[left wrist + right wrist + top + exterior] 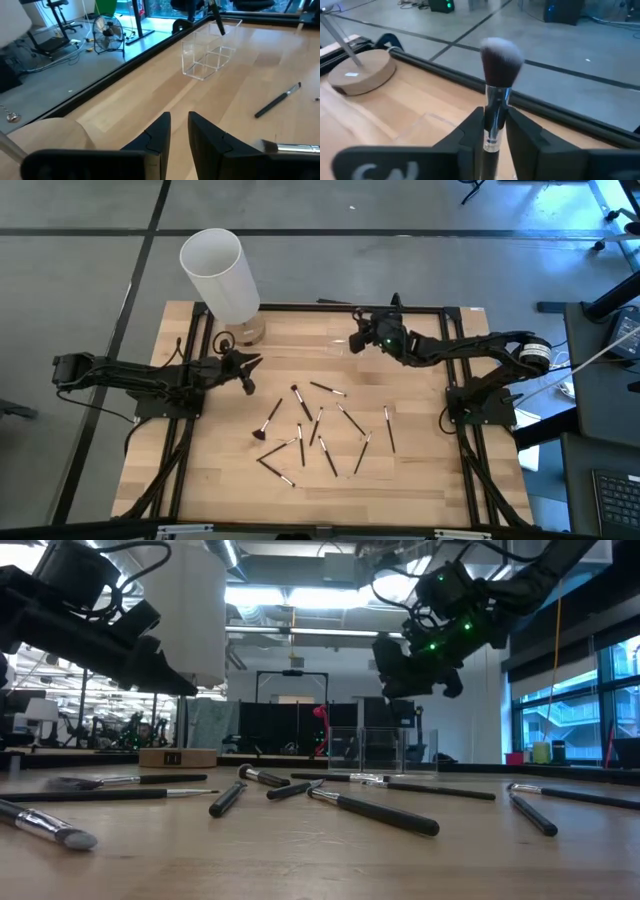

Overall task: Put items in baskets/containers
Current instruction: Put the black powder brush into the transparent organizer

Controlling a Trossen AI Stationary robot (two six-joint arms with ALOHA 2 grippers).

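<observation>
Right gripper (496,131) is clamped on one makeup brush (496,75): black handle, silver ferrule, dark bristles tipped pale. It is held above the clear organizer (338,345) at the table's far edge; the organizer shows several compartments, exact count unclear. About ten black-handled brushes (318,428) lie scattered mid-table, one with a fanned brownish head (260,434). Left gripper (246,373) hovers near them, fingers slightly parted, empty.
</observation>
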